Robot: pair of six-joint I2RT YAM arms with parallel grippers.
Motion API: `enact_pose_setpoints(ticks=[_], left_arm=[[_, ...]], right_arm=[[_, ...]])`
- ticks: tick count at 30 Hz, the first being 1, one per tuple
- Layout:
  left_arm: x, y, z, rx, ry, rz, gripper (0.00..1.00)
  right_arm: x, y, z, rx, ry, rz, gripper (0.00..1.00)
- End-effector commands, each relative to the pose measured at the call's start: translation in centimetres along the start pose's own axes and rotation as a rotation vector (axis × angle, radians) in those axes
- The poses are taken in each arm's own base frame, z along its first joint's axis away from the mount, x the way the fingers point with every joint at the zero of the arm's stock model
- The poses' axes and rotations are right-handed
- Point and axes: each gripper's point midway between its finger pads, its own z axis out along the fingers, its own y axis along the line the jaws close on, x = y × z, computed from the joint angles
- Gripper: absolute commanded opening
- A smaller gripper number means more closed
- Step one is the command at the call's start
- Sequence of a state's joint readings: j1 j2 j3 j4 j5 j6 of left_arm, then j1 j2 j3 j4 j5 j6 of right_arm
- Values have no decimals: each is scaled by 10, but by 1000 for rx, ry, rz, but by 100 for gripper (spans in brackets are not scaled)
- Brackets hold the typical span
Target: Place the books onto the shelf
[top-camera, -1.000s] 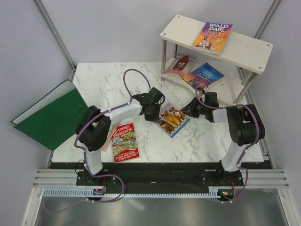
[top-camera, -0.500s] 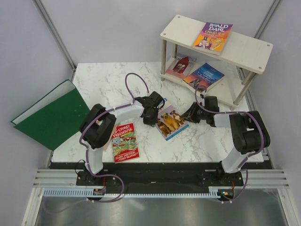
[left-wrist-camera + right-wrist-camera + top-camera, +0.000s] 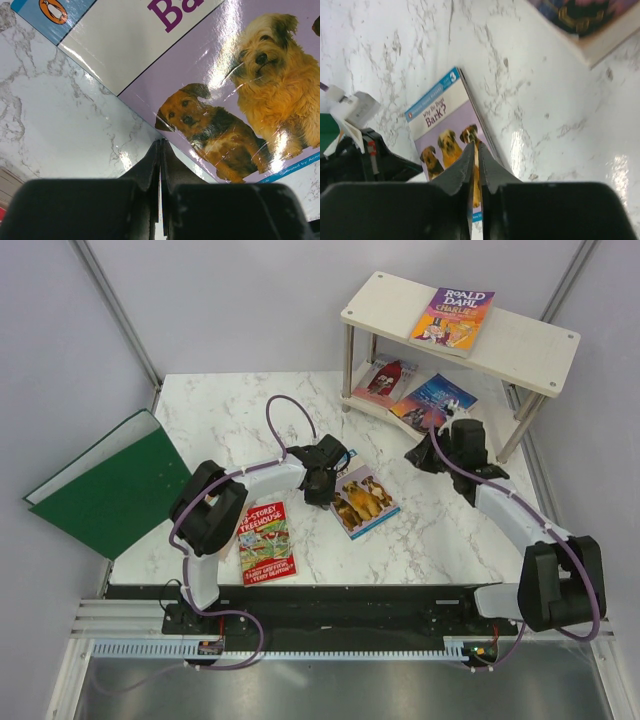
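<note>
The brown dogs book (image 3: pixel 362 500) lies flat on the marble table (image 3: pixel 230 410). My left gripper (image 3: pixel 325 490) is shut, its tips (image 3: pixel 160 142) at the left edge of the dogs cover (image 3: pixel 240 100). My right gripper (image 3: pixel 414 461) hangs above the table between that book and the shelf (image 3: pixel 520 345); it is shut (image 3: pixel 476 145) with nothing in it, and the dogs cover (image 3: pixel 440 130) lies below. The Roald Dahl book (image 3: pixel 452 320) rests on the top board. The red figure book (image 3: pixel 385 378) and dark blue book (image 3: pixel 435 400) lie on the lower board. The Treehouse book (image 3: pixel 265 540) is by the left arm.
A large green folder (image 3: pixel 110 485) lies off the table's left edge. A tan book edge (image 3: pixel 232 530) shows under the left arm. A silver shelf leg (image 3: pixel 347 370) stands near the table's middle back. The dark blue book's corner (image 3: pixel 580 15) shows in the right wrist view.
My right gripper has left the dogs book's right edge, risen and swung back toward the shelf. The dogs book slid slightly left and lies flat. The left gripper has barely moved.
</note>
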State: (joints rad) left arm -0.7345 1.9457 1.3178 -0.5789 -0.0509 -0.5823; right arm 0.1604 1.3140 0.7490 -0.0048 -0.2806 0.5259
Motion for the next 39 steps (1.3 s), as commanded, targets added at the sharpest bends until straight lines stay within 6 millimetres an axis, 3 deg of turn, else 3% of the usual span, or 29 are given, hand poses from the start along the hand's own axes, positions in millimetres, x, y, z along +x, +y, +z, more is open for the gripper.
enact_pose_setpoints(ticks=[1,2,4,5,6,7,8,9,11,13,21,26,39], left_arm=[[-3,2,-6,-3,-22,-19,2],[-4,1,-6,1,-22,-20,2],[-5,-1,-9,10,-28,-20,2],[-4,-1,-10,12,-26,-19,2],[-5,-2,-12,14,-32,-21,2],[-6,-2,-12,15,-34,-21,2],[-6,-3,-13,18,-35,-19,2],[-7,-3,-13,19,-37,-21,2],[-7,-5,-13,27,-33,-22,2],[-8,-7,-12,33,-31,-24,2],[-5,-8,-11,41,-20,-28,2],[-1,-7,-12,44,-14,-29,2],[6,-4,-12,45,-2,-30,2]], right_arm=[[-31,-11,6,133,2,-149,0],[-46,-5,9,129,-10,-187,0],[-42,-13,23,164,49,-202,0],[-57,-7,27,168,31,-224,0],[-47,-14,35,197,83,-229,0],[-49,-17,39,219,91,-239,0],[-63,-16,42,247,71,-253,0],[-55,-25,48,283,114,-262,0],[-66,-30,52,336,103,-279,0],[-63,-40,56,392,129,-294,0],[-78,-83,54,655,75,-301,0],[-80,-99,60,741,56,-288,0],[-95,-112,41,847,-20,-269,0]])
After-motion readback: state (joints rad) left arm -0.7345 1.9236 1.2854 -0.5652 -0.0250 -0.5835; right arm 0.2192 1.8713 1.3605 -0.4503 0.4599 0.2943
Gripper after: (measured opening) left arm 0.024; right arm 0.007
